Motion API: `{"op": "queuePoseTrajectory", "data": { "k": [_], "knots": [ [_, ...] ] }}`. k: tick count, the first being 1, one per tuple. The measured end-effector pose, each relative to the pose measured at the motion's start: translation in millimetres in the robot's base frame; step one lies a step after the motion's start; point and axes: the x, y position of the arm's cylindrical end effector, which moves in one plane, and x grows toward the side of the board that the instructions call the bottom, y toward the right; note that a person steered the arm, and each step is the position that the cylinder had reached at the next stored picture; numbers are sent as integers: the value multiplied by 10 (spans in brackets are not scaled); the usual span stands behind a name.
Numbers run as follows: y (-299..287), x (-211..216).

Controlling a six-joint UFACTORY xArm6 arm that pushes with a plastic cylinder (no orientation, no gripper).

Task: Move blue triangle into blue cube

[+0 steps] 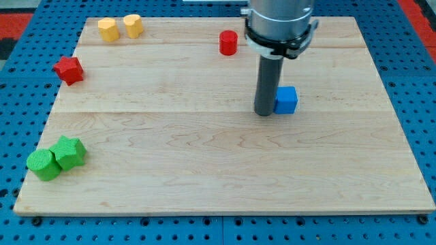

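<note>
A blue cube [287,100] sits on the wooden board [204,177], right of centre. My dark rod comes down from the view's top, and my tip [264,114] rests on the board right against the cube's left side. Only this one blue block shows. No blue triangle is visible; the rod may hide whatever lies behind it.
A red cylinder [228,42] stands near the top centre. A red star-like block [69,69] is at the left edge. Two yellow blocks [107,29] [133,25] sit at the top left. A green cylinder [44,165] touches another green block [69,151] at the bottom left.
</note>
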Motion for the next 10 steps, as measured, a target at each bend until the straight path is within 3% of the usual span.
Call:
{"op": "queuePoseTrajectory", "data": {
  "k": [3,5,6,10],
  "knots": [
    [592,-10],
    [-299,86],
    [-343,-113],
    [459,-270]
  ]
}}
